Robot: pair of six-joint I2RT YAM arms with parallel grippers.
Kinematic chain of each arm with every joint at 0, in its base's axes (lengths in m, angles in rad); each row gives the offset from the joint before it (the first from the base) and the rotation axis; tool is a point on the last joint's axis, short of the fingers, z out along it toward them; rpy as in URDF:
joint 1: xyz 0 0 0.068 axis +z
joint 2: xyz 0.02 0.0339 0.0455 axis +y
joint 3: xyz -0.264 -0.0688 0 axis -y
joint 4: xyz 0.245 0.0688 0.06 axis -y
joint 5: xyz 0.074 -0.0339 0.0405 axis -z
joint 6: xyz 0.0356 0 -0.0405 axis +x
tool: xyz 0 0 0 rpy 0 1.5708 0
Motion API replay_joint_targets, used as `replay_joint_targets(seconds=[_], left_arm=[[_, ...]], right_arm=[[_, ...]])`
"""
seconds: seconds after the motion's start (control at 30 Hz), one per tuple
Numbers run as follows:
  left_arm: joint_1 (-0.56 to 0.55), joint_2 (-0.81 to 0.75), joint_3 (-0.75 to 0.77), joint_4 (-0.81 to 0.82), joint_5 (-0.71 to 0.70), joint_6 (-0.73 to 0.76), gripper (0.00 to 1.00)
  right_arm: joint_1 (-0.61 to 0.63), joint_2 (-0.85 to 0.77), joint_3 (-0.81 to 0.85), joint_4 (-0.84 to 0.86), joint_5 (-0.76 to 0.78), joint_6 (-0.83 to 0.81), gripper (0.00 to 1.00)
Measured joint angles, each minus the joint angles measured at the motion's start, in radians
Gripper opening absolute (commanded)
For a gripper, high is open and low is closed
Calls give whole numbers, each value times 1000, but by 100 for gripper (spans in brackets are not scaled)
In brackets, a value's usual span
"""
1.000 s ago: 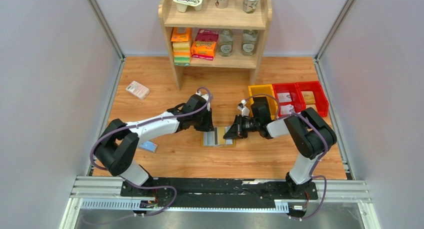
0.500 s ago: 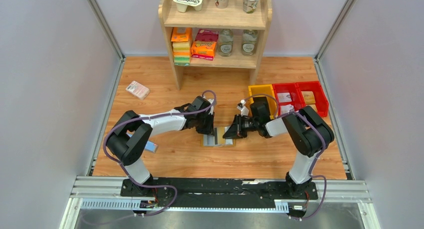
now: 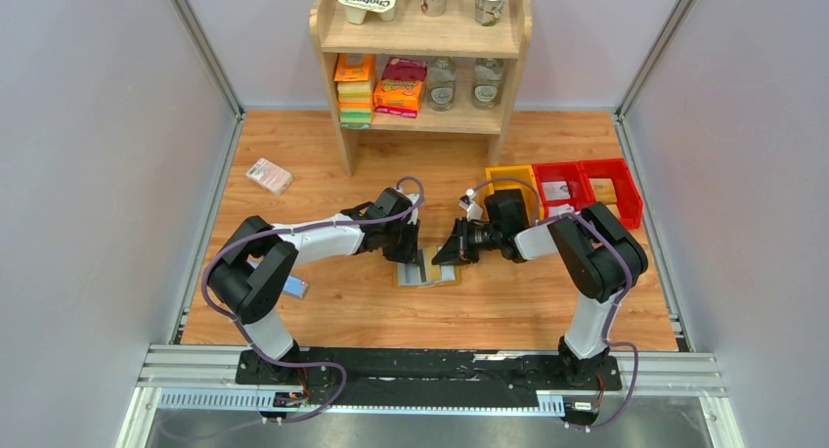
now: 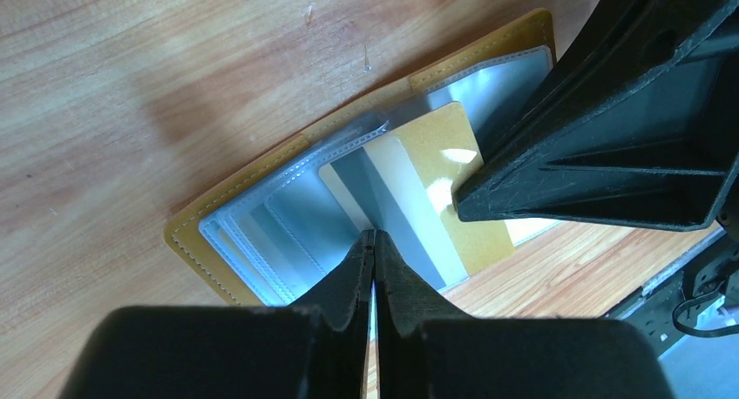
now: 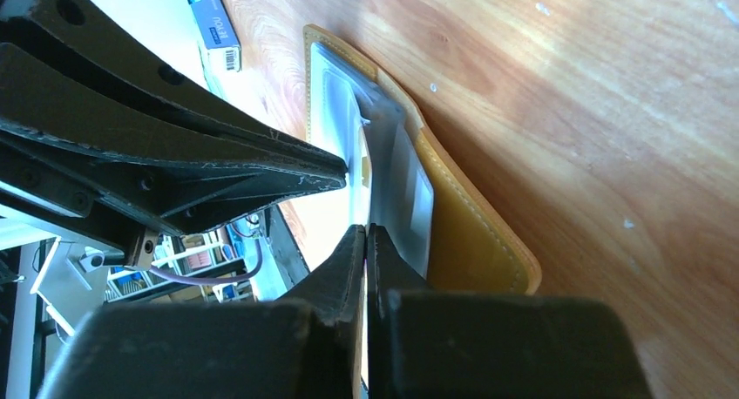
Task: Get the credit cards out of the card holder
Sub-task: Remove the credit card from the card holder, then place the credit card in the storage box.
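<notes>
The card holder lies open on the desk between left hand and right hand, both pinched shut, tips against a protruding gold card, the right hand gripping its edge; thin, stiff, slick, it likely needs pinching by its exposed edge.

Your card holder lay open and flat at mid-table, tan-gold stitched cover down and clear grey-blue sleeves facing up. In the right wrist view you had one leaf of sleeves lifted off the cover. One card, gold with a grey stripe along its length, stuck partway out of a sleeve at an angle, one corner past the holder's edge. You couldn't tell whether the other sleeves held cards.
</notes>
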Motion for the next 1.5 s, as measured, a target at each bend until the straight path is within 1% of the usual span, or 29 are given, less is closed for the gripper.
replay_joint_targets(seconds=[0.13, 0.37, 0.43, 0.57, 0.67, 0.7, 0.73, 0.77, 0.8, 0.87, 0.9, 1.0, 1.13, 1.2, 1.23, 1.37, 1.5], left_arm=[[0, -2, -1, 0, -5, 0, 8], [0, -10, -10, 8, -21, -1, 10], [0, -17, -18, 13, -27, 0, 15], [0, -33, -26, 9, -45, 5, 27], [0, -49, -26, -8, -66, 8, 32], [0, -56, -25, -17, -72, 9, 37], [0, -69, -25, -31, -80, 7, 40], [0, -87, -25, -42, -89, 7, 47], [1, -108, -23, -57, -96, 4, 51], [7, -154, -9, -82, -108, -8, 61], [15, -189, 4, -95, -115, -23, 64], [45, -287, 33, -112, -122, -72, 69], [124, -405, 84, -167, -119, -164, 70], [158, -441, 111, -192, -112, -205, 70], [173, -454, 122, -204, -103, -229, 70], [187, -491, 134, -215, -43, -304, 70], [185, -487, 137, -211, 39, -362, 69]], right_arm=[[0, -32, 7, -80, 25, -46, 0], [0, -216, 18, -336, 150, -190, 0], [-1, -264, 26, -419, 197, -229, 0], [0, -332, 30, -532, 264, -275, 0], [9, -391, 39, -613, 319, -306, 0], [15, -413, 45, -637, 339, -316, 0], [26, -440, 55, -665, 367, -329, 0], [39, -466, 67, -687, 393, -341, 0], [51, -488, 76, -700, 412, -352, 0], [91, -545, 102, -732, 476, -382, 0], [121, -583, 119, -748, 520, -404, 0], [216, -658, 153, -761, 640, -467, 0], [408, -747, 166, -751, 878, -579, 0], [492, -771, 165, -732, 990, -641, 0], [547, -779, 164, -710, 1073, -687, 0], [679, -777, 159, -628, 1293, -843, 0], [768, -752, 140, -522, 1447, -991, 0]])
